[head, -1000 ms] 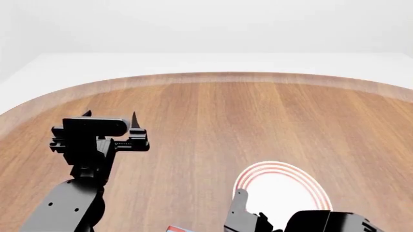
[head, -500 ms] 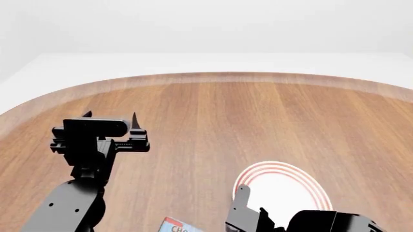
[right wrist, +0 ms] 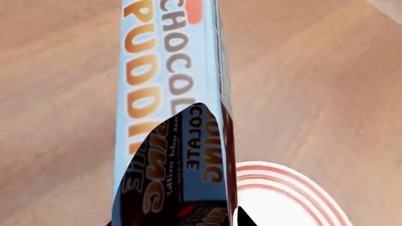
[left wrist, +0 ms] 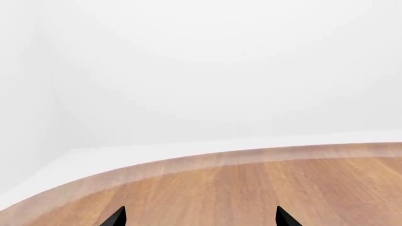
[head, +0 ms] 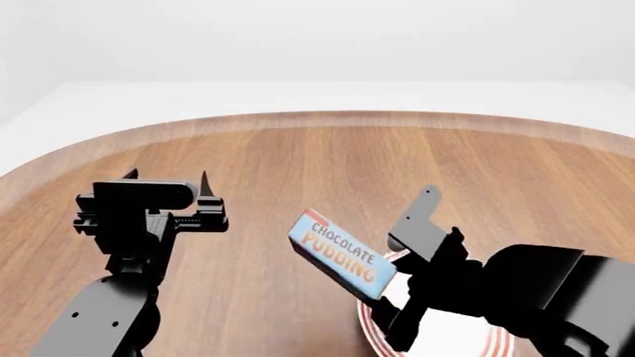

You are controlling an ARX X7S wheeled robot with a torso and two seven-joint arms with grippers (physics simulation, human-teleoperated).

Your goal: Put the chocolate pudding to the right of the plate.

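The chocolate pudding [head: 340, 256], a light blue carton with orange lettering, hangs tilted in the air in my right gripper [head: 399, 262], which is shut on its near end. It is above the left rim of the red-ringed white plate [head: 369, 324], which my right arm largely hides. In the right wrist view the chocolate pudding [right wrist: 168, 80] runs lengthwise between the fingers, with the plate [right wrist: 284, 194] below and beside it. My left gripper [head: 166, 187] is open and empty above the table's left side; its two tips frame bare wood in the left wrist view [left wrist: 199, 218].
The round wooden table [head: 328, 163] stretches ahead with bare wood beyond and to the right of the plate. Its curved far edge [left wrist: 188, 160] meets a white floor and walls.
My right gripper has risen from the bottom edge with the pudding, lifting it up and forward to the plate's left rim. The left arm has barely moved.
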